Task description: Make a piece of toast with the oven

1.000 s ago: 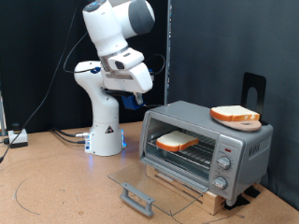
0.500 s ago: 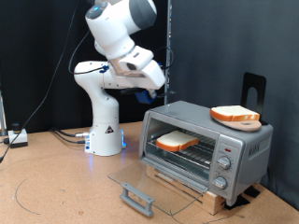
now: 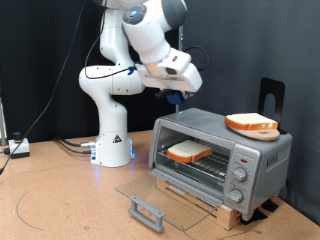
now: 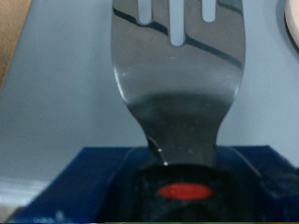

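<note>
Even indoor light, wrist view blurred

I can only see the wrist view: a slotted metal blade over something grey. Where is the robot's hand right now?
Observer: The gripper hangs just above the oven, over the end of its top nearest the exterior view's left.
Operator: Is there any bread around?
Observer: Yes, a slice of bread lies inside the oven, and the glass door is folded down open in front.
Operator: Only that one?
Observer: No, a second slice sits on the oven's top, towards the exterior view's right, apart from the gripper.
</note>
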Motion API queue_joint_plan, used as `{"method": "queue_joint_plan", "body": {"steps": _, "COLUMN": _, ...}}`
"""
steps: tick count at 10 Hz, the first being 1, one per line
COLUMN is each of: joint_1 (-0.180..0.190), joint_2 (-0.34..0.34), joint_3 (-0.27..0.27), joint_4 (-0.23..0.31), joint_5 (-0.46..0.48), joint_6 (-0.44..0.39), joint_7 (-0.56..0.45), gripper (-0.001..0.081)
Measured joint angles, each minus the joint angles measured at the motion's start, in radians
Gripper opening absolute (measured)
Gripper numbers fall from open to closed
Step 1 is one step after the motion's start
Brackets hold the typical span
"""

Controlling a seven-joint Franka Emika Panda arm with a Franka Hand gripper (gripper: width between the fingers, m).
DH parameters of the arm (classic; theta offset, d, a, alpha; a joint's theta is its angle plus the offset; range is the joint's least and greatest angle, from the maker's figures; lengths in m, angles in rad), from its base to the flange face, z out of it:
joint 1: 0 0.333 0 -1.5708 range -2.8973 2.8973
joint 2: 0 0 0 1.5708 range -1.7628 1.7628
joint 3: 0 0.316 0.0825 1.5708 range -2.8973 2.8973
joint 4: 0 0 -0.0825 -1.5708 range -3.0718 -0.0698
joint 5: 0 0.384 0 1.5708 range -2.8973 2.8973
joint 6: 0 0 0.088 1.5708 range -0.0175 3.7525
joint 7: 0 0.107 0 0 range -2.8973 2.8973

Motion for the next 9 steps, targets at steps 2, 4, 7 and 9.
{"method": "queue_joint_plan", "body": {"steps": 2, "joint_1": 0.029, "joint_2": -0.036, "joint_3": 0.046, "joint_4": -0.021, "joint_5": 0.040, "joint_6": -0.003, "joint_7": 0.045, "gripper": 0.0413}}
{"method": "queue_joint_plan", "body": {"steps": 4, "joint_1": 0.042, "joint_2": -0.081, "joint_3": 0.080, "joint_4": -0.053, "joint_5": 0.061, "joint_6": 0.005, "joint_7": 0.084, "gripper": 0.0413}}
{"method": "queue_joint_plan", "body": {"steps": 7, "joint_1": 0.042, "joint_2": -0.133, "joint_3": 0.133, "joint_4": -0.127, "joint_5": 0.068, "joint_6": 0.085, "joint_7": 0.118, "gripper": 0.0413}}
{"method": "queue_joint_plan", "body": {"steps": 9, "joint_1": 0.047, "joint_2": -0.136, "joint_3": 0.174, "joint_4": -0.167, "joint_5": 0.106, "joint_6": 0.139, "joint_7": 0.117, "gripper": 0.0413}}
